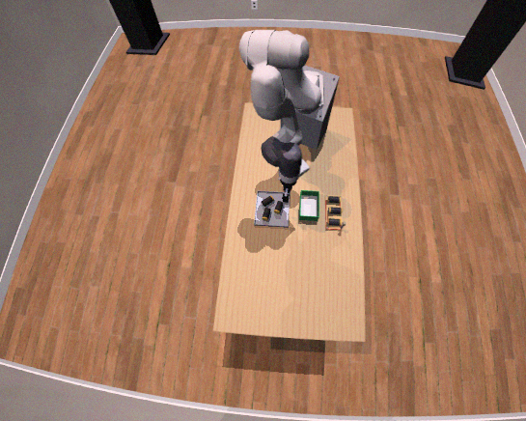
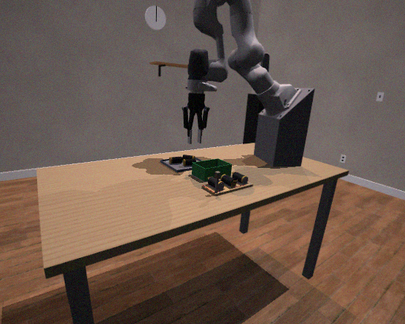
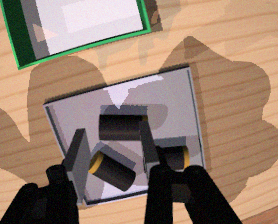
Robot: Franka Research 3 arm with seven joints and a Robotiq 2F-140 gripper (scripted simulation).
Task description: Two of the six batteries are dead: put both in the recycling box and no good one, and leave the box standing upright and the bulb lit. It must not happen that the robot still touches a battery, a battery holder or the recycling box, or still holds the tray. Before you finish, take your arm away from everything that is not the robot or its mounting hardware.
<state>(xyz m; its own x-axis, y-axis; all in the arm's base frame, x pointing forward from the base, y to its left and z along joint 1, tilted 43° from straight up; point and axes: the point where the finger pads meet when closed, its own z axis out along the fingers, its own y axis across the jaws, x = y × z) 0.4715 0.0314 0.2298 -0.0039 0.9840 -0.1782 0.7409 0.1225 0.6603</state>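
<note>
Gripper [image 1: 286, 197] [image 2: 195, 142] [image 3: 114, 139] partly open with nothing held, above tray [image 1: 259, 223] [image 2: 177, 170] [image 3: 172, 112] of three batteries, green box [image 1: 309, 219] [image 2: 206, 172] [image 3: 85, 50] upright beside tray, three batteries in holder [image 1: 335, 229] [image 2: 228, 190].

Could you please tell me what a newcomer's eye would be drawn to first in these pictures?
Probably the big pale arm, reaching from its grey pedestal over the wooden table. Next, the bright green box, upright between a tray of three dark batteries and a holder carrying three more.
</note>
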